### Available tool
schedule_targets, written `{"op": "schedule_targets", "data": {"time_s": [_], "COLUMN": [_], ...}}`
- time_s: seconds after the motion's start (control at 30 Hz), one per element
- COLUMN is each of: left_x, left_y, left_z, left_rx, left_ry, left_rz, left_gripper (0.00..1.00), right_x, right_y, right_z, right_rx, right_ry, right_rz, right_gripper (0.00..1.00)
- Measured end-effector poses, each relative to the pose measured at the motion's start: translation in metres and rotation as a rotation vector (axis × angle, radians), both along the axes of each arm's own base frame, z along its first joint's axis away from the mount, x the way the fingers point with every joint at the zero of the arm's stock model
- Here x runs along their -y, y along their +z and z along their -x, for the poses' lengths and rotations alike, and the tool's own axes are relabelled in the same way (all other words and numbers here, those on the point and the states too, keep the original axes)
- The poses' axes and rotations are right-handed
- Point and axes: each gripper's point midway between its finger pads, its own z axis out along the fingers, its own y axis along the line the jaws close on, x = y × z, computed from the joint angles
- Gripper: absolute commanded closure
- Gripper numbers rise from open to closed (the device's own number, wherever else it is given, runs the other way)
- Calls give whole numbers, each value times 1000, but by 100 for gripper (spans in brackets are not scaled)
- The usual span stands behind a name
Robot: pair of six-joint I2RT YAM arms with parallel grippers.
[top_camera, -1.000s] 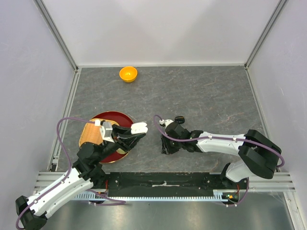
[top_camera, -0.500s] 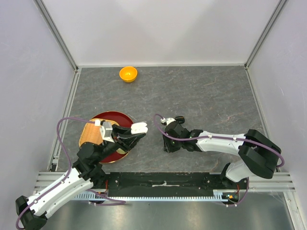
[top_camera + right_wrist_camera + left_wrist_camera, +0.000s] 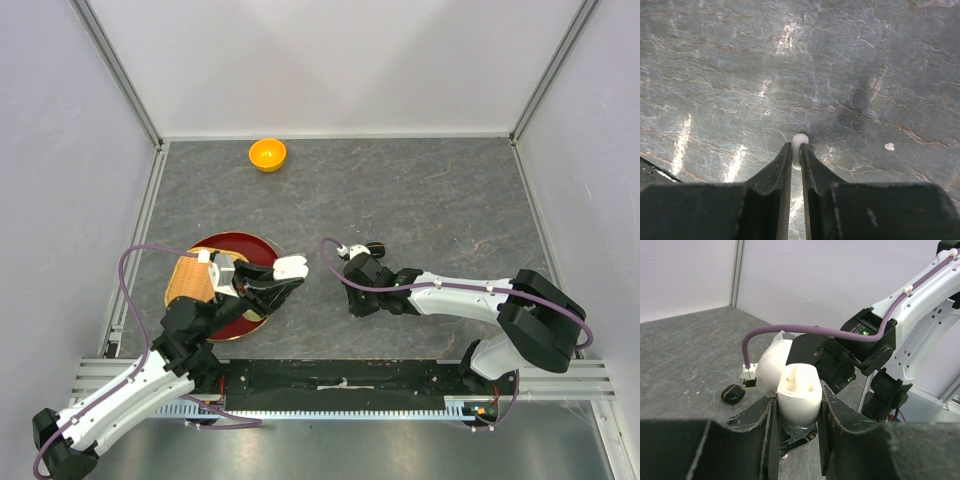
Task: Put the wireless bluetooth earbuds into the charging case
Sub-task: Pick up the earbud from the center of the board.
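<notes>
An open white charging case stands upright between my left gripper's fingers, which are shut on it, its lid tipped back. From above, that case sits over the edge of a red plate. My right gripper is down at the table with its fingers shut on a small white earbud; it shows just right of the case in the top view. A black charging case lies shut behind the right wrist, also seen in the left wrist view. No other earbuds show.
A woven mat lies on the red plate under my left arm. An orange bowl stands at the back of the grey table. A tiny pale speck lies on the table right of the pinched earbud.
My right gripper has closed its fingers onto the white earbud and shifted slightly to the right. The left arm and its case have stayed put.
</notes>
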Motion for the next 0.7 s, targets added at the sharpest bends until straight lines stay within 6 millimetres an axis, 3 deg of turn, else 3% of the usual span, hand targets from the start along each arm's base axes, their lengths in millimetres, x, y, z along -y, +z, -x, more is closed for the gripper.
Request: {"op": "schedule_targets", "data": {"time_s": [0.37,0.53,0.7], "left_x": [0,0,0], "left_y": [-2,-2,-2], "left_z": [0,0,0], "left_rx": [-4,-4,-2], "left_ry": [0,0,0], "left_rz": [-2,-2,-4], "left_gripper": [98,98,98], "right_x": [9,16,16], "right_y": [-1,1,19], "right_z": [0,-2,-7], "right_rx": [-5,-9,-22], "right_ry": [-15,-80,-184], "right_rz": [46,71,31], "right_gripper": [100,100,100]}}
